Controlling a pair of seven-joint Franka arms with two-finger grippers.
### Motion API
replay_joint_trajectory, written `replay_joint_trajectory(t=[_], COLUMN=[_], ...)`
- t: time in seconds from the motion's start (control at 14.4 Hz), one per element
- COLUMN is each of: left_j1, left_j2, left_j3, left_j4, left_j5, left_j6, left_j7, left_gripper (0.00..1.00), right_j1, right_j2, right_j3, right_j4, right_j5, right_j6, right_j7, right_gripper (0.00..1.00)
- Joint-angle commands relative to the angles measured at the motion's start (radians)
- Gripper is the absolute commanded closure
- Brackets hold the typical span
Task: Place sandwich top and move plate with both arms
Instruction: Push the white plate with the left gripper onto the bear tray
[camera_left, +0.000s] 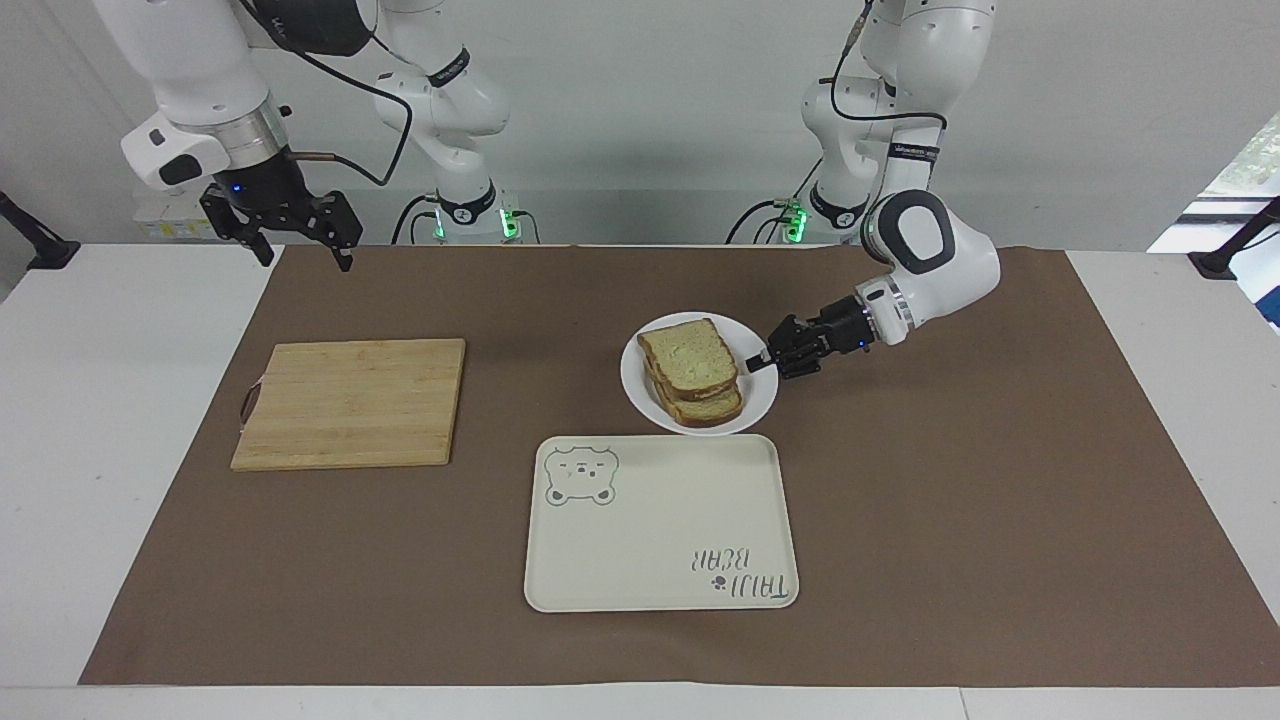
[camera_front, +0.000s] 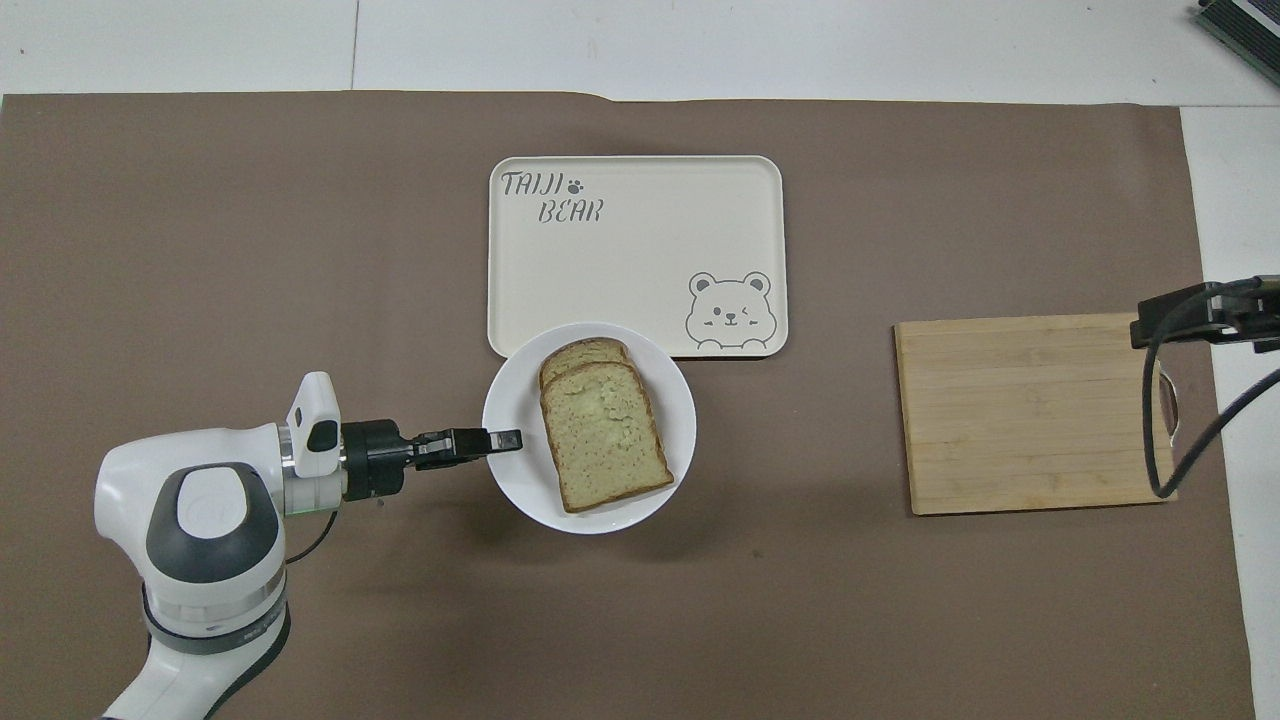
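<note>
The small white plate (camera_left: 640, 388) (camera_front: 600, 516) carries a stacked sandwich. The sandwich top (camera_left: 690, 357) (camera_front: 603, 432), a plain greenish-tan slice with a brown crust, lies on the slice below, shifted slightly off it. My left gripper (camera_left: 762, 362) (camera_front: 505, 440) is shut on the plate's rim at the left arm's end. It holds the plate just above the mat, with the plate's edge over the tray's edge nearest the robots. My right gripper (camera_left: 303, 248) hangs open and empty, waiting over the mat's corner by the right arm's base.
A cream rectangular tray with a bear drawing (camera_left: 660, 520) (camera_front: 620, 260) lies farther from the robots than the plate. A wooden cutting board (camera_left: 350, 400) (camera_front: 1030, 410) lies toward the right arm's end. A brown mat (camera_left: 950, 450) covers the table.
</note>
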Motion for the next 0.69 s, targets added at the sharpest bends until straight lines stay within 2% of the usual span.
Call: replay_joint_trajectory(t=[0.0,0.35,0.49,0.62], left_j1=[0.014,0.011,0.012,0.015], left_j2=[0.132,0.34,0.404,0.459], left_j3=[-0.006,-0.011,-0.029,-0.058], left_j4=[0.176,0.396,0.467,0.523], left_j5=[-0.028,0.023,0.101,0.113], left_j6=[0.001,0.014,0.045,0.108], left_j7=[0.011,-0.041,-0.113,-0.124], left_gripper=[1.0,1.0,1.0,1.0], right_j1=[-0.002,-0.002,-0.002,-0.002], right_j2=[-0.001,-0.001,-0.001,-0.001], right_j3=[0.007,0.007,0.007,0.007], right_j4=[0.0,0.0,0.0,0.0], right_j5=[-0.012,-0.012,-0.012,-0.012], right_j6=[-0.002,-0.002,-0.002,-0.002], right_j7=[0.01,0.01,0.01,0.01], right_gripper=[0.0,0.0,0.0,0.0])
